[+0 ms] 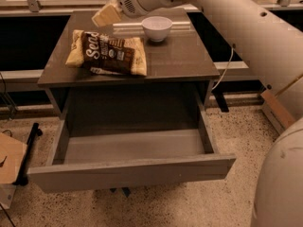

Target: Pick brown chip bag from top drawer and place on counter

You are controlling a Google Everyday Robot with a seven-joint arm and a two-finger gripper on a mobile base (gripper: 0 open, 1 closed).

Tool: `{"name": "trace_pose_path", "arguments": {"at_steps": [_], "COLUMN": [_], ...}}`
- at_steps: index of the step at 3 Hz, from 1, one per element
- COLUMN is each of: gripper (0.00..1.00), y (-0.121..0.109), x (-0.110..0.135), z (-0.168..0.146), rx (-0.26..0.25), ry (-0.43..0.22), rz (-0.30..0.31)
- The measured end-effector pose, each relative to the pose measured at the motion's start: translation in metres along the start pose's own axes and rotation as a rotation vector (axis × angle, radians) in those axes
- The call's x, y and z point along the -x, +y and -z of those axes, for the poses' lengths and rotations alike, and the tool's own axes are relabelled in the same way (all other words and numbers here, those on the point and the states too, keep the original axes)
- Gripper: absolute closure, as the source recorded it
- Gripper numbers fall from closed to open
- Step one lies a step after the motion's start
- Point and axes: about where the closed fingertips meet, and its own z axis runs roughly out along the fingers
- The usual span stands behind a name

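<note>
spotted the brown chip bag [106,53] flat near the front-left corner of the counter [182,58], long axis along the front edge. got the gripper [106,14] hovering by the back edge; open or closed, can't tell.

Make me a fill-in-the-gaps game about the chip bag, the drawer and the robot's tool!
1. The top drawer is pulled ____.
2. The brown chip bag lies on the counter, not touching the ____ bowl.
3. The tool hangs ____ the counter, behind the bag.

Missing words: open; white; above.
</note>
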Motion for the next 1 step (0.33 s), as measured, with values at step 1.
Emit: {"name": "trace_pose_path", "arguments": {"at_steps": [1], "gripper": [0.0], "y": [0.0014], "x": [0.0001], "z": [-0.0016], "rx": [0.003], "ry": [0.0], "rz": [0.0]}}
